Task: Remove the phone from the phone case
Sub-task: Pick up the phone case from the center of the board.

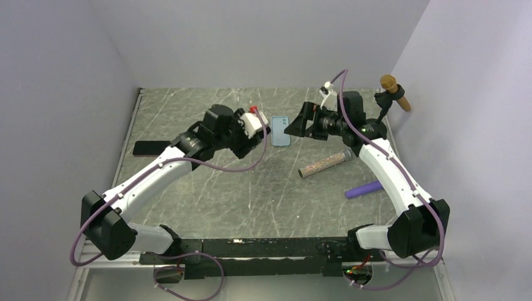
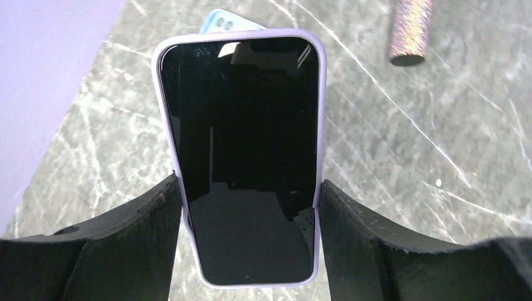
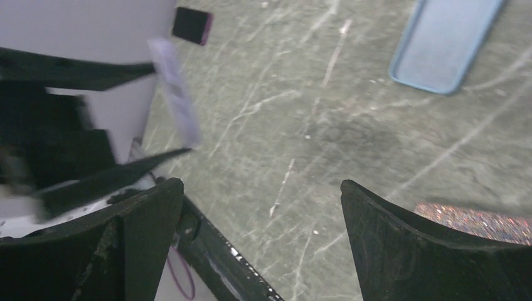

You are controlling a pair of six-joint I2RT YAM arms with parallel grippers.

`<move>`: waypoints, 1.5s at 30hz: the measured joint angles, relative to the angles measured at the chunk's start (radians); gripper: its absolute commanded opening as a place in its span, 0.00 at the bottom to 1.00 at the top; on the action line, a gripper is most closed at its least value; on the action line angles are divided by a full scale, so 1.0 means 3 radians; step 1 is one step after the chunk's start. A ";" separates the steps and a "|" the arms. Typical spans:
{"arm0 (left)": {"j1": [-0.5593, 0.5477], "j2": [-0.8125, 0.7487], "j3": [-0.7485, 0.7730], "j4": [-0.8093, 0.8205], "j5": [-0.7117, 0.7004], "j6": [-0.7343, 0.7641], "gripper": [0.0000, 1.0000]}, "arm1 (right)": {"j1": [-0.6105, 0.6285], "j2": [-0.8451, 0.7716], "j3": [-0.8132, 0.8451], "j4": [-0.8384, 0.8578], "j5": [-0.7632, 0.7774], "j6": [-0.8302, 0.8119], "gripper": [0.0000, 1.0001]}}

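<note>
Half-open left claw (image 2: 251,188) around phone (image 2: 241,119).

So the phone (image 2: 241,157) sits in its case (image 2: 238,34), pinched between the left gripper's (image 2: 250,183) fingers, mid-table toward the far side. Just right of that, a loose case (image 1: 280,130) lies flat on the table (image 1: 207,200), between the two grippers. The right gripper (image 3: 260,188) hangs just right of the loose case, facing left. A tube (image 1: 323,164) lies nearer and to the right, with a stick (image 1: 364,189) nearer and further right again. A flat slab (image 1: 149,148) lies by the left edge. A mic (image 1: 395,91) sits up at the far right corner.
</note>
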 measured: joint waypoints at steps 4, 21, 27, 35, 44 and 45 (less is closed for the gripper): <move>-0.0247 0.0000 -0.0168 0.0011 0.0025 0.0235 0.00 | 0.0001 0.0148 0.0334 -0.0150 -0.0417 -0.0103 0.95; -0.0768 -0.0156 -0.0257 0.0014 -0.0009 0.0610 0.00 | 0.0558 0.0556 0.0262 -0.0134 -0.0837 -0.0029 0.42; -0.0795 -0.0167 -0.0291 -0.0005 -0.0042 0.0579 0.54 | 0.0596 0.0544 0.0017 0.0233 -0.1108 0.0126 0.00; -0.0820 -0.0252 -0.0295 0.0284 -0.0528 0.0220 0.99 | 0.0534 0.0258 -0.0530 0.1013 -0.0848 0.0707 0.00; -0.0324 -0.0722 -0.0312 0.0895 -0.0788 -0.0816 0.98 | 0.0415 0.0128 -0.1190 0.2565 -0.0460 0.1615 0.00; -0.0155 -0.0726 -0.0312 0.0945 -0.0692 -0.1012 0.97 | 0.0411 0.0126 -0.1264 0.2754 -0.0402 0.1714 0.00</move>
